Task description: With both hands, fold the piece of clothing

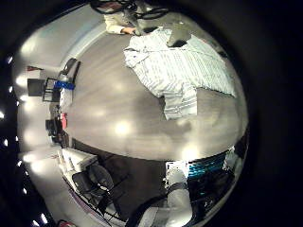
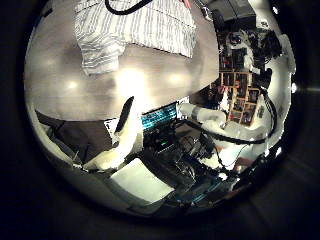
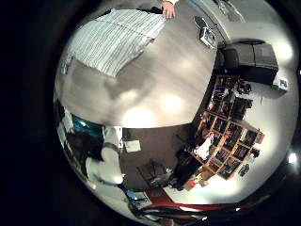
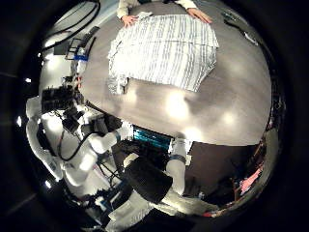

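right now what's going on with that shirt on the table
A striped shirt lies spread flat on the wooden table. A person's hands rest at its far edge, apparently laying it out. All four palm views look down on it from well above, so neither robot hand is touching it. No fold has been made yet.

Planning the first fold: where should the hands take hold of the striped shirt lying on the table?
Probably at the sleeves: the striped shirt lies spread flat on the table, one sleeve jutting past the body. Come from above at the outer edges, away from the person's hands on its far edge.
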Controlling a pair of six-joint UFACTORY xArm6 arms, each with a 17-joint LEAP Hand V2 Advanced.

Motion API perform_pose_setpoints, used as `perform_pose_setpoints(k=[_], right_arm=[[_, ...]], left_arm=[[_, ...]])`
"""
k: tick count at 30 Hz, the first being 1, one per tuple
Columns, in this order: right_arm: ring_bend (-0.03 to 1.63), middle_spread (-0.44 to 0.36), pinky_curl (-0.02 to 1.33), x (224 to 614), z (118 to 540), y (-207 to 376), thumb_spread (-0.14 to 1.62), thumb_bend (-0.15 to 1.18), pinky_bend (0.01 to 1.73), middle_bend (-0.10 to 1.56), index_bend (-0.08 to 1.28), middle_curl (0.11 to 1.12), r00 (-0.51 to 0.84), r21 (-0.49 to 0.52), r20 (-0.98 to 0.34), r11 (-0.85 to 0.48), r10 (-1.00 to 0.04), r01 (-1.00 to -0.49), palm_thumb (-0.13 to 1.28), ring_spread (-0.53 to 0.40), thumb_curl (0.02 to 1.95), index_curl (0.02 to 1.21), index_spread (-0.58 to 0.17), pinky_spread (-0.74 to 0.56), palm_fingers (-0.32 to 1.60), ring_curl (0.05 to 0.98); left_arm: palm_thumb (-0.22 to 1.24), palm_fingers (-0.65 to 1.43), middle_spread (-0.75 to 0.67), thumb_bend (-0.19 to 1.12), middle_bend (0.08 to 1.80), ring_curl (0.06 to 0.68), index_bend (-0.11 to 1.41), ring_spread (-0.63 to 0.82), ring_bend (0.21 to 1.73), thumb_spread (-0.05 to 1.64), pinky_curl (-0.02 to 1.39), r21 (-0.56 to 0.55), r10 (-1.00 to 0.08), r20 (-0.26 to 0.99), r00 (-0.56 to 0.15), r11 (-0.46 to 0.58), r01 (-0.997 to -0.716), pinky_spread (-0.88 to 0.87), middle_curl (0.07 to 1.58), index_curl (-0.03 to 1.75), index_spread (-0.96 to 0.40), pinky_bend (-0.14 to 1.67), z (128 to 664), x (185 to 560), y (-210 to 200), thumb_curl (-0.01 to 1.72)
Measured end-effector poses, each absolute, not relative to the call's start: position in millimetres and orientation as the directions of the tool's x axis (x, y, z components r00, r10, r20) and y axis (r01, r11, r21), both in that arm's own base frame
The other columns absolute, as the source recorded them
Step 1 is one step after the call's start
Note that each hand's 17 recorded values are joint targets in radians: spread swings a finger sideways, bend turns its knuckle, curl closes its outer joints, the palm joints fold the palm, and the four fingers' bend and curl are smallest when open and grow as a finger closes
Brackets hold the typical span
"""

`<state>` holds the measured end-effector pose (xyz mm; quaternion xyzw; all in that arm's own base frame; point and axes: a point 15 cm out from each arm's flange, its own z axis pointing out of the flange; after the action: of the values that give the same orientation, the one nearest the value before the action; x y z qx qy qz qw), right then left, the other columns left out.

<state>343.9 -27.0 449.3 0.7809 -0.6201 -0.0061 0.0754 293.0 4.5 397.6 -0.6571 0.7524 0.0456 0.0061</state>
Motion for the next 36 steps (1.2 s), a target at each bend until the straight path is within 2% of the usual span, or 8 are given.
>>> perform_pose_setpoints(k=[10,15,19,24,30,36], right_arm=[[0.76,-0.012,0.25,342,444,-30,1.21,-0.02,0.76,0.34,0.15,0.35,0.23,0.14,0.083,-0.217,-0.97,-0.966,0.16,0.036,0.26,0.26,-0.382,0.45,0.19,0.203],[0.76,-0.014,0.25,339,443,-33,1.22,-0.02,0.76,0.34,0.15,0.35,0.221,0.145,0.081,-0.208,-0.972,-0.967,0.15,0.036,0.26,0.26,-0.379,0.44,0.2,0.2],[0.78,-0.016,0.25,336,434,-39,1.22,-0.02,0.78,0.35,0.13,0.35,0.195,0.165,0.067,-0.182,-0.979,-0.969,0.15,0.035,0.26,0.25,-0.362,0.43,0.17,0.205],[0.8,-0.013,0.25,313,381,-40,1.23,-0.02,0.81,0.36,0.13,0.36,0.185,0.299,0.031,-0.168,-0.982,-0.939,0.14,0.035,0.25,0.23,-0.355,0.42,0.14,0.208],[0.81,-0.005,0.24,310,376,-39,1.23,-0.02,0.82,0.36,0.13,0.36,0.179,0.309,0.029,-0.162,-0.983,-0.937,0.13,0.04,0.25,0.23,-0.352,0.42,0.13,0.211],[0.83,0.008,0.24,311,376,-39,1.23,-0.02,0.85,0.36,0.14,0.36,0.173,0.31,0.03,-0.156,-0.984,-0.938,0.13,0.05,0.25,0.23,-0.346,0.42,0.11,0.214]], left_arm=[[0.42,0.17,0.25,-0.02,0.18,0.214,0.19,0.48,0.52,1.1,0.31,0.068,-0.987,-0.077,-0.144,0.139,-0.988,0.51,0.32,0.43,-0.03,0.25,394,293,1,0.36],[0.41,0.17,0.25,-0.02,0.17,0.212,0.19,0.47,0.52,1.1,0.32,0.08,-0.98,-0.08,-0.18,0.174,-0.982,0.51,0.32,0.43,-0.03,0.26,372,305,0,0.36],[0.41,0.14,0.28,-0.02,0.16,0.22,0.17,0.47,0.55,1.1,0.33,0.077,-0.973,-0.082,-0.214,0.208,-0.975,0.51,0.3,0.41,-0.04,0.29,337,325,4,0.36],[0.34,0.09,0.3,-0.04,0.17,0.231,0.14,0.47,0.59,1.06,0.34,0.098,-0.973,-0.078,-0.219,0.211,-0.973,0.5,0.3,0.38,-0.03,0.34,275,345,19,0.34],[0.25,0.03,0.34,-0.04,0.19,0.236,0.14,0.48,0.63,0.98,0.35,0.092,-0.97,-0.072,-0.234,0.227,-0.97,0.5,0.3,0.33,-0.07,0.38,229,370,23,0.32],[0.24,0.02,0.35,-0.03,0.19,0.233,0.16,0.48,0.64,0.93,0.35,0.123,-0.968,-0.059,-0.244,0.235,-0.964,0.5,0.31,0.31,-0.07,0.4,196,381,23,0.32]])
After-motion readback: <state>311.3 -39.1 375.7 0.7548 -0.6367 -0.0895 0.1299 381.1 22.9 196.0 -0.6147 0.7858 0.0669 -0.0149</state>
